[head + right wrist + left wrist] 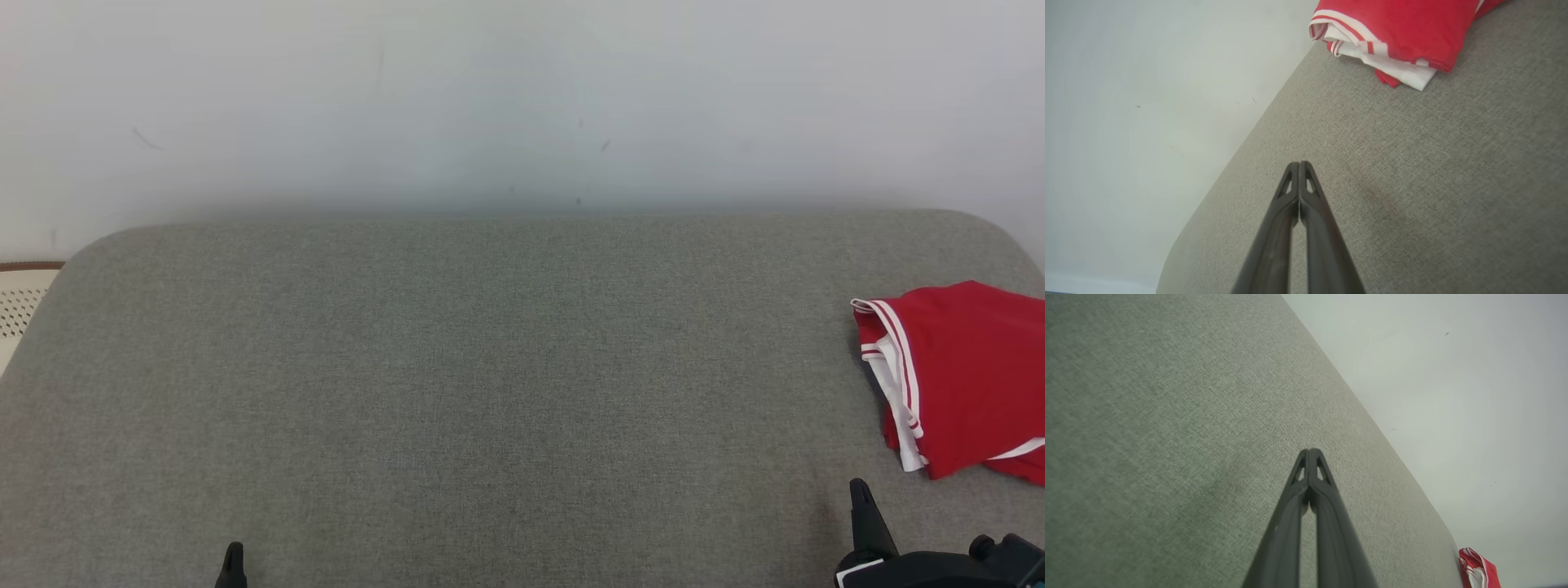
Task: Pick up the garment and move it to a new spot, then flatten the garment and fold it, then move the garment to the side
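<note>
The garment (963,376) is red with white trim and lies folded at the right edge of the grey padded surface (490,392). It also appears at the top of the right wrist view as the garment (1404,32) and far off as the garment (1478,571) in the left wrist view. My right gripper (860,490) is shut and empty, hovering just in front of and left of the garment; its tips (1299,164) meet. Low at the near edge, my left gripper (234,551) is shut and empty too, its tips (1309,451) pressed together over bare fabric.
A pale wall (522,98) rises right behind the padded surface. A perforated cream object (20,306) with a brown rim sits beyond the left rounded corner. The surface's corners are rounded, and the garment reaches past the right edge of the head view.
</note>
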Motion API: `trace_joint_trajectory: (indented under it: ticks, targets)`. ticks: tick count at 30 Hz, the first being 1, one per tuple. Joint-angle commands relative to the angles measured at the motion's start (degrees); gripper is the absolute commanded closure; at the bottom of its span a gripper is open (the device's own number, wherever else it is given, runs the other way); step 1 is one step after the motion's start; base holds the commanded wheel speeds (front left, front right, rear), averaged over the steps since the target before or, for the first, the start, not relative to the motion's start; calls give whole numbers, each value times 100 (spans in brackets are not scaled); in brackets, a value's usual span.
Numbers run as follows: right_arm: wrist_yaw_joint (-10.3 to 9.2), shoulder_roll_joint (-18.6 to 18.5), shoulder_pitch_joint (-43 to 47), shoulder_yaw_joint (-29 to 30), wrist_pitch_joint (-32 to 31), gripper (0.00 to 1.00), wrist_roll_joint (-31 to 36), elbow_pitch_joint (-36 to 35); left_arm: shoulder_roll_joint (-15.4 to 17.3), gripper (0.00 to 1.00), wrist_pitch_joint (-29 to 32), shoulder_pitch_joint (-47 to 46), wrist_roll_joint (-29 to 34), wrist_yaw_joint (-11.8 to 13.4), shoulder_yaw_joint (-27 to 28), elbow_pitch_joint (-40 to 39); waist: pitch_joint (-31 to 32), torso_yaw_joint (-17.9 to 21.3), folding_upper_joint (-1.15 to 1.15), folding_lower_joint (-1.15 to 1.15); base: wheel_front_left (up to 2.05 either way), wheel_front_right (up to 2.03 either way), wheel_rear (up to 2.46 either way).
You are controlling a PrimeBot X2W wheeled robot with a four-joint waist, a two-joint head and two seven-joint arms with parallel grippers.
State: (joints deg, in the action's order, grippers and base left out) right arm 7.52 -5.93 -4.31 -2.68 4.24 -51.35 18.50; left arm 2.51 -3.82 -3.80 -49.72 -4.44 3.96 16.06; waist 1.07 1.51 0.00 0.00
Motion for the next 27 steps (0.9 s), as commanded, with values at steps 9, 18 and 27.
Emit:
trace_joint_trajectory:
  ticks: [9,18,27]
  targets:
    - [-3,37,-163,150,-173,100,-703,-120,38,100,169,-160,-724,-64,69,-101,-14,-17,0,0,0,0,0]
    - [-3,74,-193,269,-325,100,-1278,-165,41,100,312,-166,-1313,-117,110,-119,-28,-34,0,0,0,0,0]
    - [-3,113,-224,378,-464,100,-1811,-204,43,100,439,-195,-1868,-153,147,-134,-42,-52,0,0,0,0,0]
